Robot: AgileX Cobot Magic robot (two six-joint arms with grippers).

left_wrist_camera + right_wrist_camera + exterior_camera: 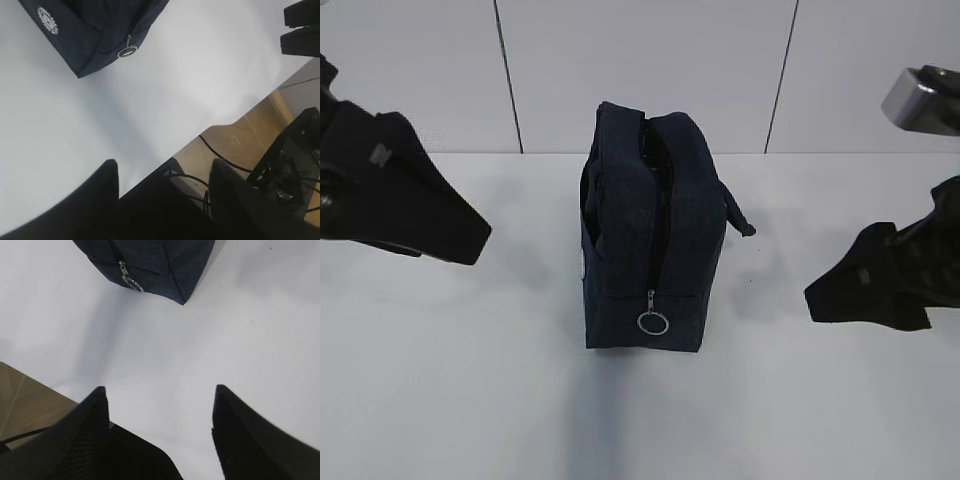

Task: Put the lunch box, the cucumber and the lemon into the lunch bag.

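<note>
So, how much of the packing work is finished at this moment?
Apparently done: only the lunch bag stands on the table; no lunch box, cucumber or lemon is visible outside, though its inside is hidden. In hand: nothing; left gripper and right gripper are open, empty. Left: the zipper is undone.

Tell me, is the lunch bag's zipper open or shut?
Open: the lunch bag gapes darkly along its top, and the ring pull hangs low at its front end.

Unreadable round white emblem on lunch bag (95, 30)
</note>
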